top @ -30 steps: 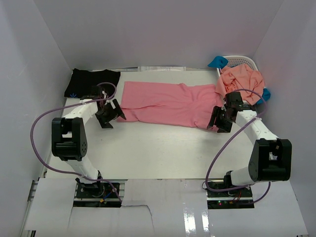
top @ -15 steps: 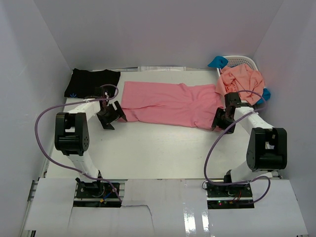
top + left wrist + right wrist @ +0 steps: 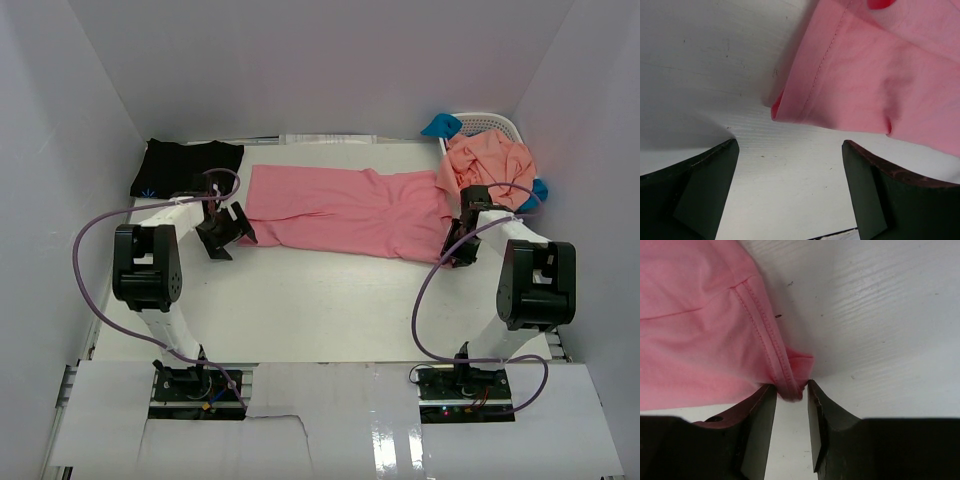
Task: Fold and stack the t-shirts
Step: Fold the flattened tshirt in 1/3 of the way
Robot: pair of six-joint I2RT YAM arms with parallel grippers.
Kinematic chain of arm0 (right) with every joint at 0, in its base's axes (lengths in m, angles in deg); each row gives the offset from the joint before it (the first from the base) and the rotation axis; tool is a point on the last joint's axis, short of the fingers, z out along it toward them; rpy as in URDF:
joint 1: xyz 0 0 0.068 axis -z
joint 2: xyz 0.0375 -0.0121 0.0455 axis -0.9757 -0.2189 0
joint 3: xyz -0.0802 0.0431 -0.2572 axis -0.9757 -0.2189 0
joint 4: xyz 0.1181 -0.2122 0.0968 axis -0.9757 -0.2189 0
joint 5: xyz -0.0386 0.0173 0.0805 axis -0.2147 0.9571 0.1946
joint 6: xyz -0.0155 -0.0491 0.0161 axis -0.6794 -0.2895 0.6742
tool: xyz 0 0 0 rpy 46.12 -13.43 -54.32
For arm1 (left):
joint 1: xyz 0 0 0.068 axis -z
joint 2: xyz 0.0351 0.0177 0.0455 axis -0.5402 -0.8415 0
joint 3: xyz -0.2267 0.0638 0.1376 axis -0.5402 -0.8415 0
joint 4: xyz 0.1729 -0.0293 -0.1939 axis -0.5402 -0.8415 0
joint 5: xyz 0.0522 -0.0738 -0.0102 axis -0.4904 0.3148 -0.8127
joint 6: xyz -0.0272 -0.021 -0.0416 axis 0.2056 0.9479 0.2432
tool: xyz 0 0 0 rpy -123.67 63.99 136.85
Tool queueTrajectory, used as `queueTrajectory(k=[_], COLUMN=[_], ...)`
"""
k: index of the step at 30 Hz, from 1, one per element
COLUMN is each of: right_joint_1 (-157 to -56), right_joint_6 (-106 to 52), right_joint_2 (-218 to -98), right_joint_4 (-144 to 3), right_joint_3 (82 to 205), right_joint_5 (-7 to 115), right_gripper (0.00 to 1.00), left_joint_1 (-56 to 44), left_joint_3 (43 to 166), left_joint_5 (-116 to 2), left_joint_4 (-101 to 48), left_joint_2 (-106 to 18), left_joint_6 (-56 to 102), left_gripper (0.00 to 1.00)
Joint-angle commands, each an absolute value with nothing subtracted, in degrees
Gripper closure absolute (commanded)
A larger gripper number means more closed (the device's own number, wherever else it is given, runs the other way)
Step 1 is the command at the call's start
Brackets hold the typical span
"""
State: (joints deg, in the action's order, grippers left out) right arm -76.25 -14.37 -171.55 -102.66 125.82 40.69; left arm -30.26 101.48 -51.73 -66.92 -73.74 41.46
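Observation:
The rose-pink t-shirt [image 3: 345, 210] lies spread flat across the middle of the table. My left gripper [image 3: 226, 236] is open at its near-left corner. In the left wrist view the jaws [image 3: 790, 192] stand wide apart on bare table, just short of the hem corner [image 3: 785, 107]. My right gripper [image 3: 458, 246] is at the shirt's near-right corner. In the right wrist view its jaws [image 3: 791, 392] are nearly together, with the stitched hem corner [image 3: 790, 382] between the tips. A black t-shirt [image 3: 187, 166] lies folded at the back left. A salmon-orange t-shirt [image 3: 490, 160] is heaped at the back right, with bright blue cloth [image 3: 440, 126] beside it.
A white lattice basket [image 3: 497, 122] stands in the back right corner under the orange and blue cloth. White walls close in the table at the left, back and right. Purple cables loop from both arms.
My right gripper has moved right and back to the pink shirt's near-right corner, and its arm has drawn in. My left gripper has barely shifted.

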Motion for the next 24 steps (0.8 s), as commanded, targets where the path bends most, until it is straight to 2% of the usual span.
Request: queueTrajectory(k=[1,3,6,8,15,24], right_joint_1=[-76.04,-76.04,-76.04,-76.04,-76.04,-76.04], right_joint_6=[-14.01,-14.01,-13.92,-14.01,-14.28,-14.63], right_joint_2=[-172.49,-173.2,-173.72,-174.25,-173.64,-172.59], right_joint_4=[-100.47,-100.12,-99.33,-99.24,-99.24,-99.07], right_joint_3=[128.09,128.36,128.36,128.53,128.53,128.18], right_joint_5=[39.72,39.9,40.08,40.43,40.16,41.3], right_gripper=[0.63,0.7,0.73,0.92,0.92,0.92], left_joint_1=[-30.06,-30.15,-30.06,-30.06,-30.06,-30.15], left_joint_3=[102.54,102.54,102.97,103.15,102.45,106.22], left_joint_5=[-53.55,-53.91,-54.96,-56.36,-60.58,-60.15], left_joint_4=[-66.15,-66.24,-66.94,-67.64,-69.4,-68.44], left_joint_2=[-75.01,-75.01,-75.36,-75.71,-76.42,-79.14], left_joint_6=[41.13,40.96,40.52,40.17,40.69,44.12], left_gripper=[0.05,0.05,0.05,0.05,0.07,0.17])
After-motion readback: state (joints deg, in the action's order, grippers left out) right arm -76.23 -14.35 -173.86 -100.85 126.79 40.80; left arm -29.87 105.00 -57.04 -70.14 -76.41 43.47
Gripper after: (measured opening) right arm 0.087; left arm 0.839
